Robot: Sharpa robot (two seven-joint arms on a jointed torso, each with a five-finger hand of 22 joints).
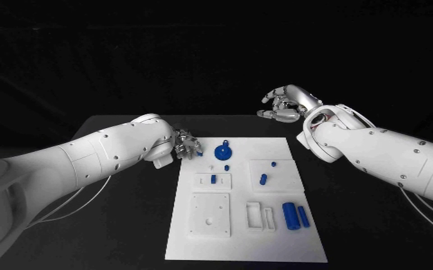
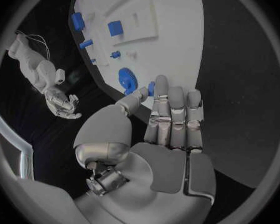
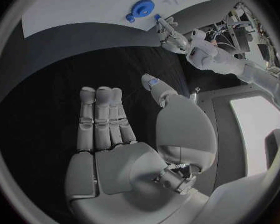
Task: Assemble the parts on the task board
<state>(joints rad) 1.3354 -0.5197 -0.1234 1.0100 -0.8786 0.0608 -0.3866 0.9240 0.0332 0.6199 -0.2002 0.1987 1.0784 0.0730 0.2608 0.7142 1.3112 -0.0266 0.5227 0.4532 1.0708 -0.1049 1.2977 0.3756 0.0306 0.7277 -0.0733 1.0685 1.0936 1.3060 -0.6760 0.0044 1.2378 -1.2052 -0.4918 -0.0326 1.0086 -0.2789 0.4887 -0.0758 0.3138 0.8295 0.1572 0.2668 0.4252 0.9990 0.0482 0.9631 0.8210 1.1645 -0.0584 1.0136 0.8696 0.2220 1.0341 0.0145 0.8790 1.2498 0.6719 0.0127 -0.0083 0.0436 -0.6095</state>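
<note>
The task board [image 1: 243, 245], a long white plate, lay lengthwise on the black tabletop [image 1: 108, 220], its long axis running away from the robot. The left hand [image 1: 187, 144] hovered at the board's far left corner. In the left wrist view its fingers [image 2: 175, 115] lay straight and side by side, with the thumb angled toward them. A small blue part [image 2: 150, 88] showed at the fingertips there, but whether it was pinched or merely lay beside them could not be told.

The blue gear-like disc [image 1: 223, 153] sat just beside that hand, on the board's far end. It lay inboard of the fingertips, toward the board's centre line. Smaller blue pegs [image 1: 263, 178] stood near mid-board. Two blue cylinders [image 1: 294, 214] lay side by side toward the near right edge, their long axes parallel to the board's length. White recessed blocks [image 1: 209, 215] occupied the near half.

The right hand [image 1: 287, 105] was raised beyond the board's far right corner, well apart from every part. Its fingers [image 3: 101, 119] were extended together, its thumb stood apart, and it held nothing.

By judgement, assembly was at an early stage, since most parts lay loose. The left hand was much the nearer to the disc. Any coming move on that part would run a short way inward from the corner. The cylinders lay nearer the right arm.
</note>
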